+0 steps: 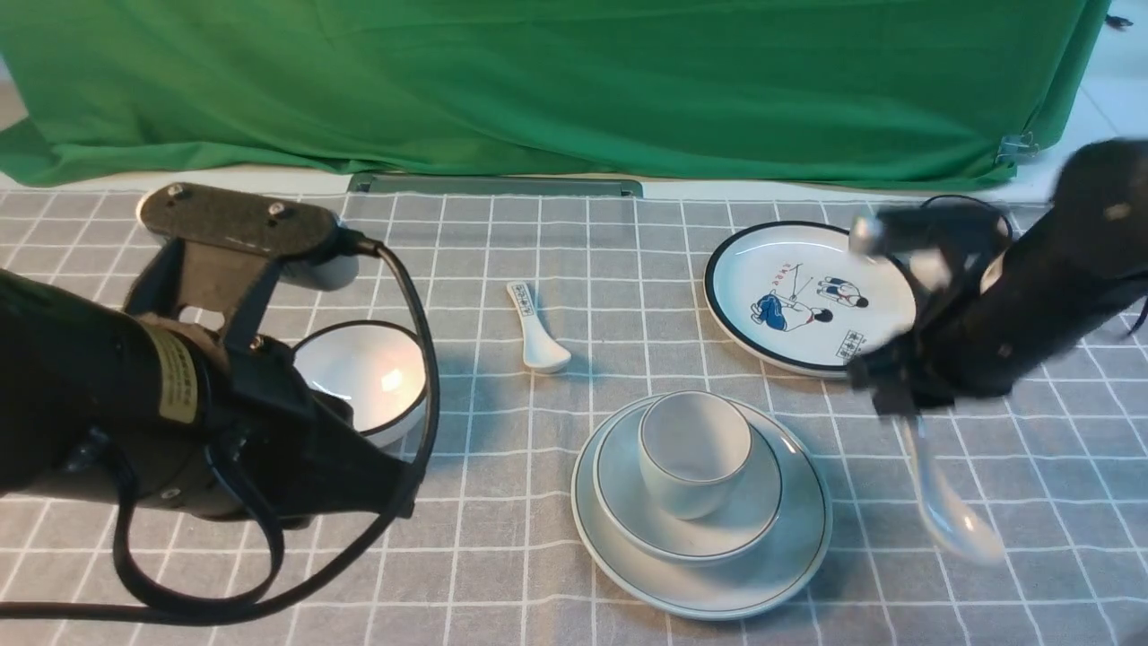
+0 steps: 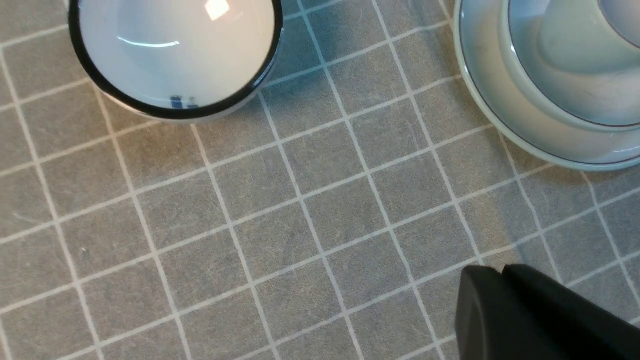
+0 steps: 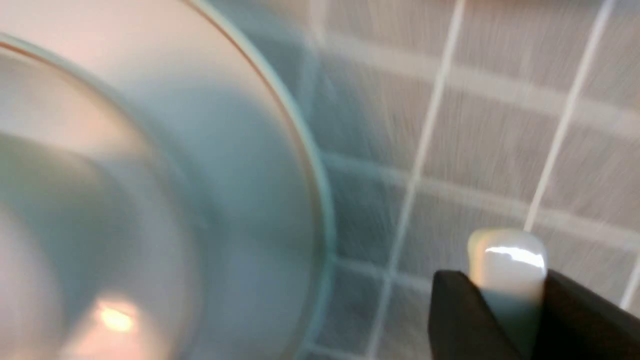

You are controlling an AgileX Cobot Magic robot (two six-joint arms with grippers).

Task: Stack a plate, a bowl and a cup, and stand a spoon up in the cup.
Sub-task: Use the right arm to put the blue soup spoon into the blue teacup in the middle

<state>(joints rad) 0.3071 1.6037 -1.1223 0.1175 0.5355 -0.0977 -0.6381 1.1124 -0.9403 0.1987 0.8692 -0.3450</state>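
Note:
The plain plate lies near the table's front centre, with the shallow bowl on it and the small cup upright in the bowl. To their right, my right gripper is shut on the handle of the white spoon, which hangs blurred with its scoop end low over the cloth. In the right wrist view the handle end of the spoon sticks out between the fingers of the right gripper, beside the plate. My left gripper is shut and empty over bare cloth, left of the plate.
A deeper black-rimmed bowl sits behind my left arm. A small spoon with a patterned handle lies mid-table. A black-rimmed plate with cartoon figures lies at the back right, partly behind my right arm. Green cloth hangs along the far edge.

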